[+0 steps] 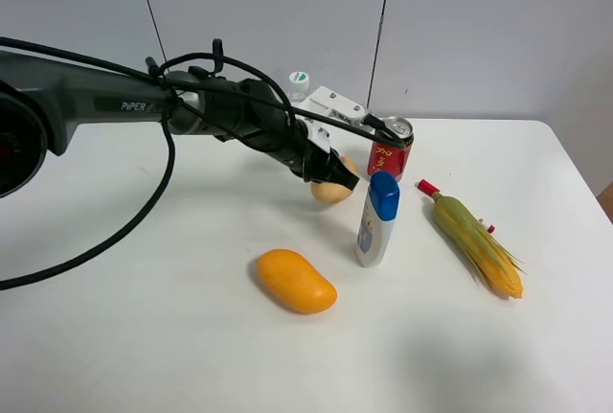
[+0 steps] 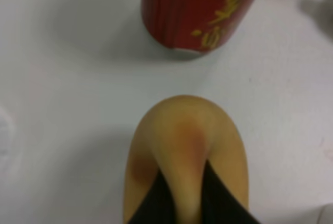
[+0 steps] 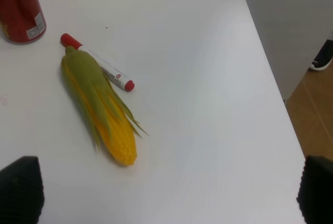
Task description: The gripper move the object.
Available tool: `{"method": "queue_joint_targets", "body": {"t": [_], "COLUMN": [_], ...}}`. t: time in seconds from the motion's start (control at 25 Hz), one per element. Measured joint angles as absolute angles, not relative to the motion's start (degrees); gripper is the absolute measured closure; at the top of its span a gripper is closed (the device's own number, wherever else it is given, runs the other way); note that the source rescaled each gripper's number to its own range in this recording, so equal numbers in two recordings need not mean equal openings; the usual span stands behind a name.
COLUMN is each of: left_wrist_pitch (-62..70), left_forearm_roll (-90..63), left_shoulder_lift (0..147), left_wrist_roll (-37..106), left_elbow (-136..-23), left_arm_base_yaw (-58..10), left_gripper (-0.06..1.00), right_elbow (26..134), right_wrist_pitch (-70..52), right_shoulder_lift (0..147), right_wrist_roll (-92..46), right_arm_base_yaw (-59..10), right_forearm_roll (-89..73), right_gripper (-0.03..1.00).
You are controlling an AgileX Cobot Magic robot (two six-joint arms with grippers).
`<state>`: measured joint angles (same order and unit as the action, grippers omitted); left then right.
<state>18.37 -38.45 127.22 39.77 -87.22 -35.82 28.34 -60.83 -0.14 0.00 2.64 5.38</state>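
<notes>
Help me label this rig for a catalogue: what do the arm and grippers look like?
The left arm is a dark grey tube with white PiPER lettering, loose black cables running along it, and a white bracket by the black left gripper. The right gripper shows only two black rounded fingertips.

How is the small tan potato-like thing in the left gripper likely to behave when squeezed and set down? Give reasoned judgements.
Probably soft: the object bulges into a ridge between the fingers of the left gripper. Its rounded shape suggests it may roll once released, perhaps toward the red can close by. Its smooth skin could slip in a loose grip.
</notes>
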Motion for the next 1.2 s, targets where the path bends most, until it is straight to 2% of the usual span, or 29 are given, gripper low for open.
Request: {"method": "queue_joint_targets", "body": {"t": [0.08, 0.12, 0.16, 0.24, 0.28, 0.32, 0.4, 0.6, 0.84, 1.2], "left_wrist_pitch": [18.3, 17.9, 17.3, 14.9, 12.7, 10.3, 6.3, 4.7, 5.2, 16.9], "left_forearm_roll": [-38.9, -39.0, -39.1, -39.8, -40.0, -40.1, -40.1, -40.3, -38.3, -26.7], "left_shoulder_lift": [127.6, 127.8, 127.8, 127.8, 127.8, 127.9, 127.9, 125.2, 115.1, 95.3], "left_wrist_roll": [39.8, 39.8, 39.8, 38.6, 37.5, 36.4, 35.5, 34.1, 33.6, 31.6], "left_elbow": [-87.2, -87.2, -87.2, -87.2, -87.3, -87.3, -87.3, -87.3, -86.7, -76.2], "left_arm_base_yaw": [-35.8, -35.8, -35.8, -35.8, -35.8, -35.8, -35.8, -35.9, -35.1, -32.4], "left_gripper": [0.89, 0.81, 0.7, 0.33, 0.19, 0.08, -0.01, -0.05, -0.05, -0.05], "right_elbow": [28.3, 28.3, 28.3, 28.3, 28.3, 28.3, 28.3, 28.3, 28.3, 28.3], "right_wrist_pitch": [-60.8, -60.8, -60.8, -60.8, -60.8, -60.8, -60.8, -60.8, -60.8, -60.8], "right_shoulder_lift": [-0.1, -0.1, -0.1, -0.1, -0.1, -0.1, -0.1, -0.1, -0.1, -0.1], "right_wrist_roll": [0.0, 0.0, 0.0, 0.0, 0.0, 0.0, 0.0, 0.0, 0.0, 0.0], "right_arm_base_yaw": [2.6, 2.6, 2.6, 2.6, 2.6, 2.6, 2.6, 2.6, 2.6, 2.6], "right_forearm_roll": [5.4, 5.4, 5.4, 5.4, 5.4, 5.4, 5.4, 5.4, 5.4, 5.4], "right_gripper": [-0.03, -0.03, -0.03, -0.03, -0.03, -0.03, -0.03, -0.03, -0.03, -0.03]}}
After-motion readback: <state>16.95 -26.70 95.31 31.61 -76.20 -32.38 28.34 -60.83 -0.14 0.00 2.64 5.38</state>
